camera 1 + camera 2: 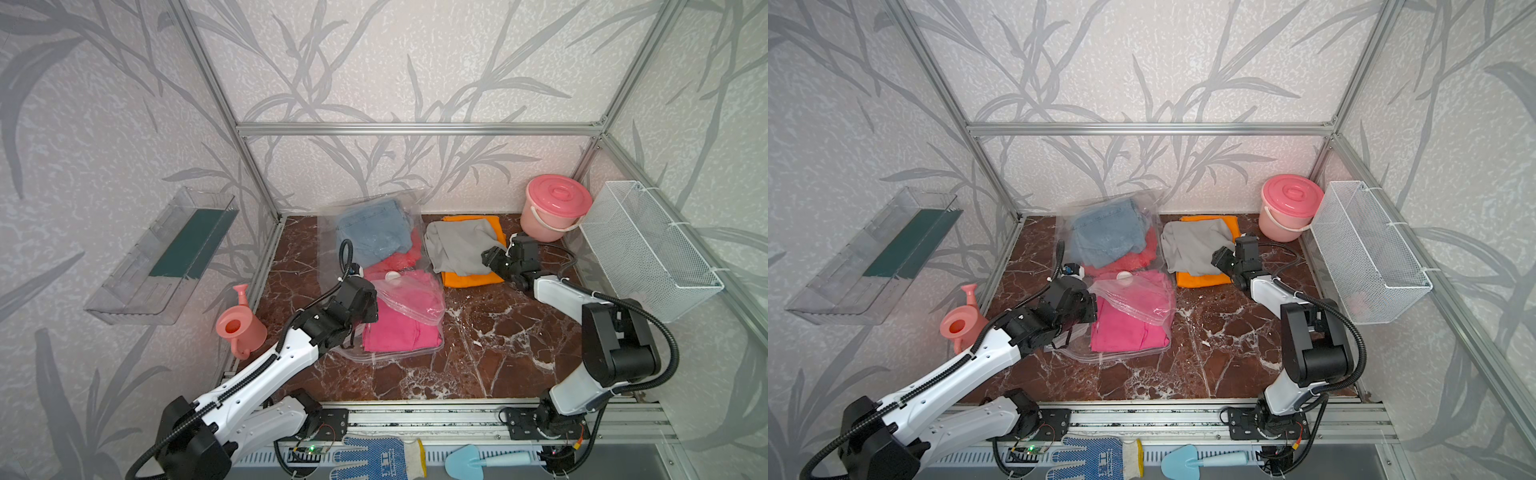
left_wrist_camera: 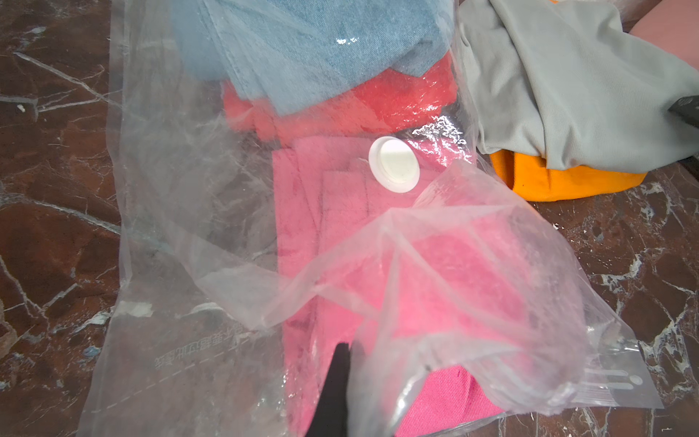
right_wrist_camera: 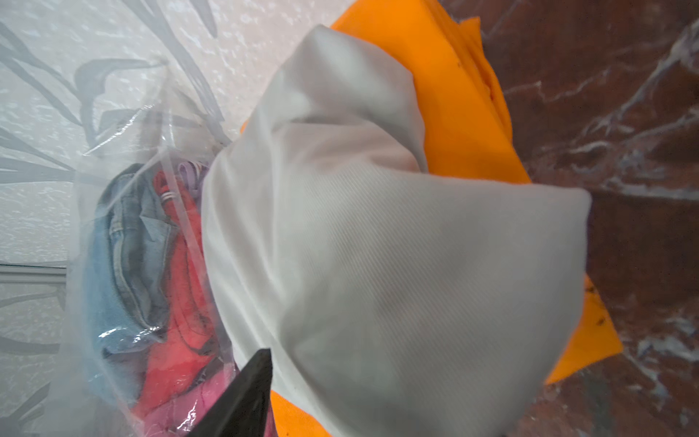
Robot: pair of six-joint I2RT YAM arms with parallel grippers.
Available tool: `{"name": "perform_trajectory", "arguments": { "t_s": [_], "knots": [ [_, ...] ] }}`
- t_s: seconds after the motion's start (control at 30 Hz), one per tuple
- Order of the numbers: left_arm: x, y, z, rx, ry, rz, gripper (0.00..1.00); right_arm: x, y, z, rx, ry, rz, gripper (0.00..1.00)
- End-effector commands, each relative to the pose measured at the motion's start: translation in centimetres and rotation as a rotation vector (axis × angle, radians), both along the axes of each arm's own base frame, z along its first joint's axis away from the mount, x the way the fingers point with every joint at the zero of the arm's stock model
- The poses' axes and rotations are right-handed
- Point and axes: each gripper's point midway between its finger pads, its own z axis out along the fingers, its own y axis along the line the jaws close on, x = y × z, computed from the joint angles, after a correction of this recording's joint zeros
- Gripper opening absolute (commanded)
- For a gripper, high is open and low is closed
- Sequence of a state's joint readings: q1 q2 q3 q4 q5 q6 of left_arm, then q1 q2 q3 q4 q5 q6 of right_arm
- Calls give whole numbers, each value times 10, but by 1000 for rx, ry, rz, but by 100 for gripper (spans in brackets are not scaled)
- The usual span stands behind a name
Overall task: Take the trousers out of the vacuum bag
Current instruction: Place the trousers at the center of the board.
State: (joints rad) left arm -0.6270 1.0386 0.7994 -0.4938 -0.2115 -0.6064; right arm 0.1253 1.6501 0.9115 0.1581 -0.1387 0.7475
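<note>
Left gripper [image 1: 368, 309], closed, pinches the lifted mouth of the vacuum bag [image 1: 411, 303] over the hot pink trousers [image 1: 395, 332]; red trousers [image 1: 399, 259] and denim trousers [image 1: 372, 230] lie deeper inside. Beyond, the right gripper [image 1: 492, 255], opening unclear, meets the grey trousers [image 1: 457, 245] atop the orange trousers [image 1: 469, 277] on the tabletop [image 1: 498, 332].

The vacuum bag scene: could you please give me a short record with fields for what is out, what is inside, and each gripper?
vacuum bag: open, upper film lifted, valve on top
out of bag: grey trousers lying on orange trousers, beside it
in bag: denim trousers over red trousers; lilac trousers just peeking behind
at the mouth: pink trousers, near end uncovered
left gripper: shut on the upper film
right gripper: at the grey trousers' edge; jaws unclear
</note>
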Motion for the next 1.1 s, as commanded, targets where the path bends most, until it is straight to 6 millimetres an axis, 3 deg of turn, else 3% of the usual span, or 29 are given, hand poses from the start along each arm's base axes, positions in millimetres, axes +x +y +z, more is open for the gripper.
{"name": "perform_trajectory", "arguments": {
  "t_s": [0.0, 0.13, 0.23, 0.37, 0.57, 0.7, 0.83, 0.93, 1.07],
  "knots": [
    [4, 3, 14, -25, -34, 29, 0, -4, 0, -16, 20, 33, -13, 54],
    [4, 3, 14, -30, -31, 30, 0, -17, 8, -33, 41, 83, 2, 55],
    [4, 3, 16, -32, -33, 30, 0, -33, -1, -29, 28, 65, -40, 63],
    [3, 5, 17, -26, -40, 32, 0, -53, -15, 5, -37, 18, -63, 73],
    [4, 4, 18, -27, -44, 29, 0, -70, -23, 65, -80, -99, -63, 76],
    [5, 3, 20, -27, -51, 27, 0, -50, -9, 105, -97, -181, 20, 77],
    [6, 3, 20, -24, -53, 28, 0, -20, 6, 114, -97, -192, 98, 77],
    [7, 3, 21, -31, -57, 33, 0, 5, 13, 99, -113, -170, 126, 77],
    [9, 2, 23, -31, -58, 37, 0, 33, 19, 63, -126, -111, 154, 77]
  ]
}}
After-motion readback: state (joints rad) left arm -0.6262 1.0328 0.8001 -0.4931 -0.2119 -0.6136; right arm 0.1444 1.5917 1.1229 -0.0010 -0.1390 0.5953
